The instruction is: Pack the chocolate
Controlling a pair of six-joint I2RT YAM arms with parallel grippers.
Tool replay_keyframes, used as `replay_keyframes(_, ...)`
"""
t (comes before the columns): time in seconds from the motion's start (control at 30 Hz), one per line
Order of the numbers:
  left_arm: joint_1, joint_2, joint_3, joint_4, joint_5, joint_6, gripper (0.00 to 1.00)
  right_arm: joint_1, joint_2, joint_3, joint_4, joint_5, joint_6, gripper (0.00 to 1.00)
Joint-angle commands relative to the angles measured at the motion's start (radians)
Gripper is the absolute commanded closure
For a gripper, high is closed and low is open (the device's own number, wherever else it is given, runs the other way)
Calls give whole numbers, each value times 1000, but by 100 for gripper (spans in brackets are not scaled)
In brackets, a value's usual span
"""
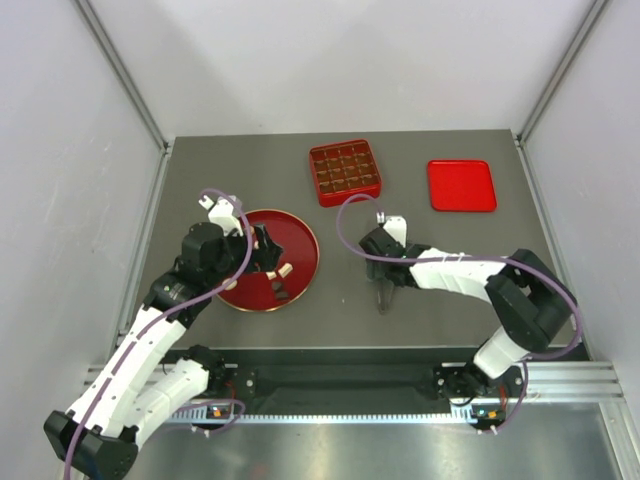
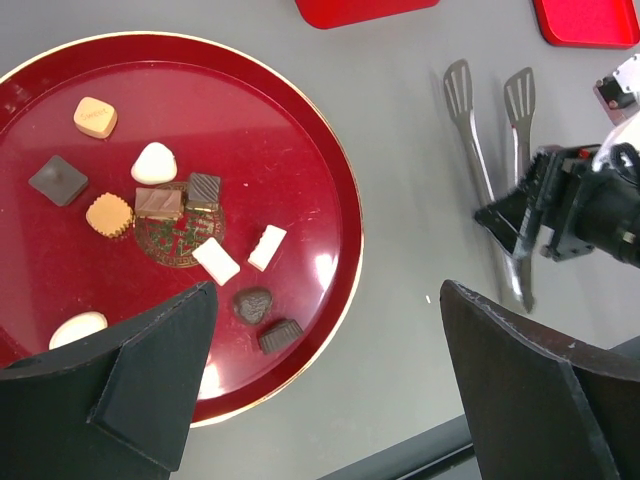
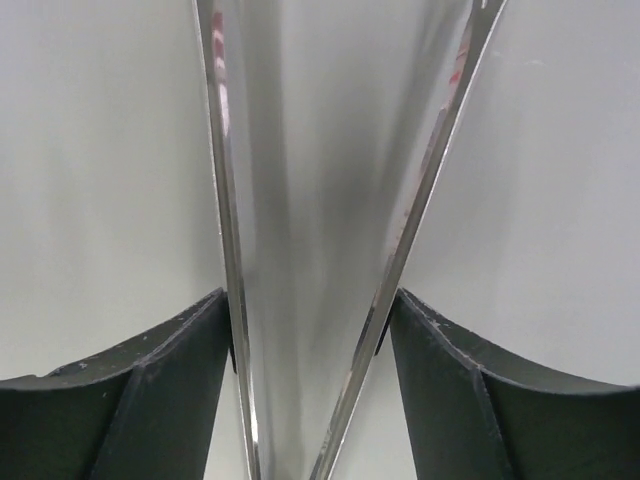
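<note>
Several chocolate pieces point(image 2: 154, 163), cream-white, tan and dark brown, lie on a round red plate point(image 2: 345, 200), which also shows in the top view point(image 1: 312, 250). My left gripper point(image 2: 325, 400) is open and empty, hovering over the plate; in the top view the left gripper point(image 1: 268, 255) is above the plate. Metal tongs point(image 2: 462, 110) lie on the table right of the plate. My right gripper point(image 3: 310, 340) is part open around the tongs point(image 3: 310, 200), one finger by each arm, near their hinge end point(image 1: 384, 298).
A square red box with a grid of compartments point(image 1: 345, 171) stands at the back centre. Its flat red lid point(image 1: 461, 185) lies to the right of it. The table's near edge has a metal rail point(image 1: 350, 375).
</note>
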Motion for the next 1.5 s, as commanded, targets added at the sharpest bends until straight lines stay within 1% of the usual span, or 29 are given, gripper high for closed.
replay_keyframes(0.0,-3,-12,3,37,-17,20,2,-11,-102,37,-78,-76,-144,37)
replay_keyframes(0.1,-3,-17,1,38,-14,20,2,-11,-160,88,-179,-107,-207,40)
replay_keyframes(0.33,-3,-8,0,43,-12,18,2,-11,-300,182,-305,-174,-273,43)
replay_keyframes(0.5,-3,-6,0,46,-11,17,2,-11,-308,229,-345,-202,-285,44)
replay_keyframes(0.7,-3,-3,0,46,-15,17,2,-10,-312,254,-344,-247,-288,48)
replay_keyframes(0.83,-3,-3,3,43,-18,9,3,13,-323,252,-277,-280,-305,49)
replay_keyframes(0.9,-3,-8,7,43,-72,0,4,44,-318,261,-225,-300,-319,50)
replay_keyframes(0.97,0,-5,13,35,-83,-21,4,82,-305,269,-191,-300,-339,51)
replay_keyframes(1.03,11,34,27,15,-89,-49,4,108,-285,272,-128,-294,-356,52)
replay_keyframes(1.17,51,127,101,-61,-80,-74,7,182,-248,266,-28,-290,-423,53)
replay_keyframes(1.23,84,163,124,-83,-71,-86,7,214,-234,260,13,-274,-454,52)
replay_keyframes(1.27,101,167,139,-83,-43,-87,9,240,-230,255,53,-271,-478,51)
replay_keyframes(1.3,139,181,145,-84,-32,-97,9,252,-225,249,69,-274,-486,50)
replay_keyframes(1.33,163,187,155,-87,25,-104,9,262,-213,246,81,-280,-500,50)
replay_keyframes(1.37,208,199,156,-91,44,-112,9,278,-208,242,104,-280,-508,50)
replay_keyframes(1.47,290,218,149,-97,107,-155,10,309,-185,225,142,-291,-534,50)
